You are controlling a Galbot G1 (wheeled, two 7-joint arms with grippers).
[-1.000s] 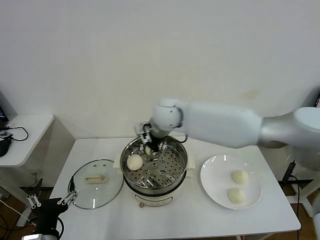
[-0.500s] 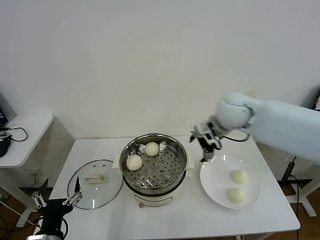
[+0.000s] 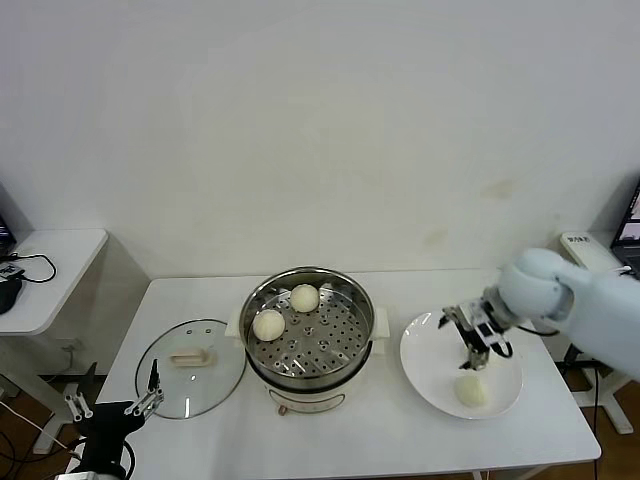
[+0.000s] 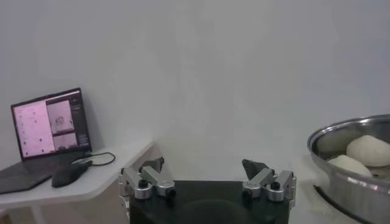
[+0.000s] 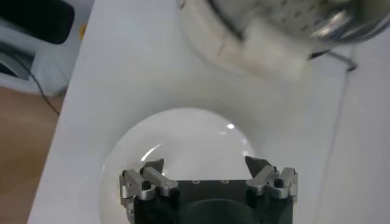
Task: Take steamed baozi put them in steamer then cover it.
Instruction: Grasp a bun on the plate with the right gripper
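The steel steamer (image 3: 345, 330) stands mid-table with two steamed baozi in it, one (image 3: 268, 324) near its left wall and one (image 3: 304, 298) at the back. In the left wrist view the steamer (image 4: 341, 137) shows them too. One more baozi (image 3: 470, 390) lies at the front of the white plate (image 3: 425, 360). My right gripper (image 3: 477, 352) hangs open over the plate's middle, hiding what is under it. In its wrist view the right gripper (image 5: 204, 164) is empty above the bare plate (image 5: 183, 140). The cover (image 3: 190, 365) lies flat left of the steamer. My left gripper (image 3: 110, 408) waits open, raised off the table's front left corner.
A side table (image 3: 50, 265) with a mouse and cable stands to the left, and the left wrist view shows a laptop (image 4: 52, 122) on it. The steamer's white pot base (image 5: 256, 36) is close beside the plate. The wall runs behind the table.
My right arm has left a second baozi in the steamer and swung right, down over the plate. The left gripper has barely moved.
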